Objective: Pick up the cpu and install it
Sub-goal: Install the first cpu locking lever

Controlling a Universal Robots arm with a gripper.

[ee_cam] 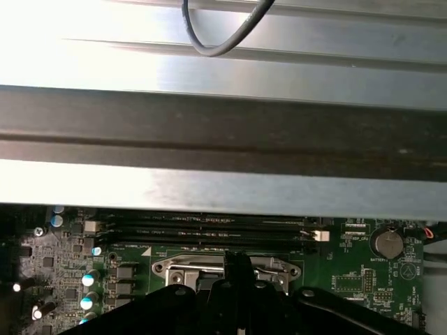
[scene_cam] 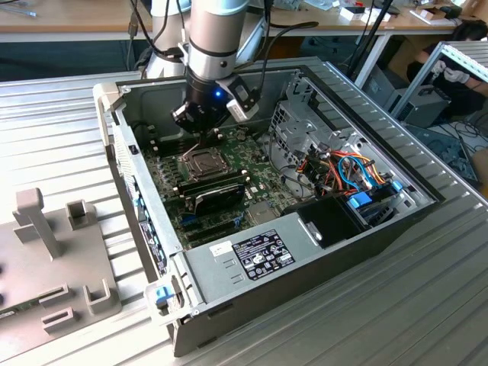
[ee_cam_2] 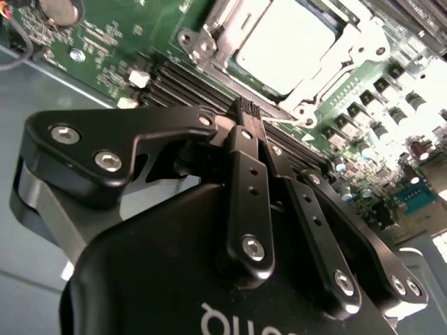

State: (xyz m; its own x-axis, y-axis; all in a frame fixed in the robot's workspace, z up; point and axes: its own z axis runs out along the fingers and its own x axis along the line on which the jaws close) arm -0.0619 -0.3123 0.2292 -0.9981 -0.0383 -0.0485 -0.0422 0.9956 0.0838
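Observation:
The cpu, a flat silver-grey square, lies inside the hinged metal socket frame on the green motherboard. In the exterior view the cpu is in the socket near the middle of the open computer case. My gripper hangs just above the socket's far edge. In both wrist views the black fingers are pressed together with nothing between them, and the gripper ends right beside the frame's edge. In the first wrist view the gripper covers the middle of the socket frame.
A long black module sits just in front of the socket. The drive cage and coloured cables crowd the exterior view's right. The case wall rises on the left, the power supply at the front. A grey fixture stands outside.

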